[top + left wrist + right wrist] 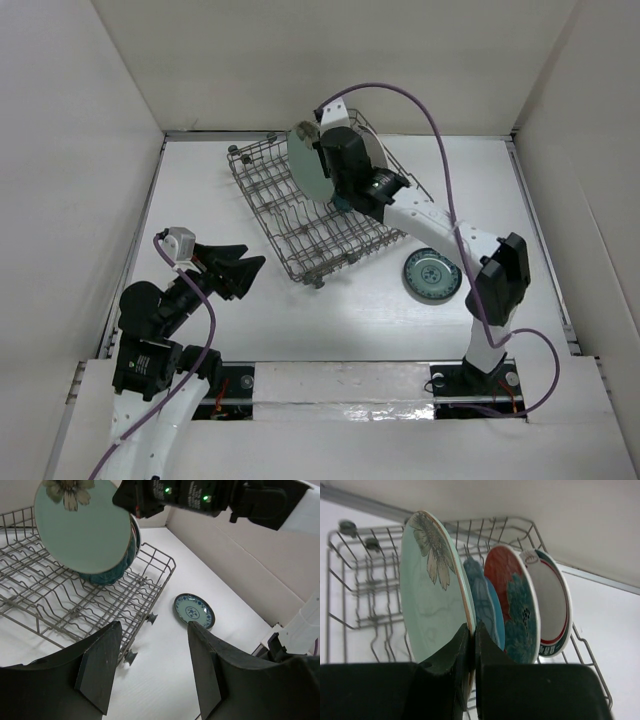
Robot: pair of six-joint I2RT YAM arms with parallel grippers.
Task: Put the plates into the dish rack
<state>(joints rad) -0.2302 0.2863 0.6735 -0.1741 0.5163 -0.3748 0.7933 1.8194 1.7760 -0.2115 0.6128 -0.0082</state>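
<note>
The right end effector (pixel 322 152) is clenched on the rim of the mint plate (pixel 305 166), a pale green plate with a flower painted near its edge, and holds it on edge over the far end of the dish rack (pixel 290 232). From the right wrist view the two fingers (pixel 462 647) pinch the plate's lower rim, and the plate stands nearly upright; whether its edge touches the rack's wires cannot be told. Just beside it, standing in a row in the rack, are a blue plate (pixel 482 600), a red and teal plate (pixel 512 605) and a white plate (pixel 550 605) with a red and teal border, each leaning slightly. A ringed plate (pixel 433 275), teal with a blue pattern, lies flat on the bench (pixel 350 320), near the rack's corner on the right arm's side and apart from it. The left end effector (pixel 245 262) is released, jaws about half open, and hangs above the bench off the rack's near corner, touching nothing; its wrist camera looks between the fingers (pixel 100 670) at the rack.
</note>
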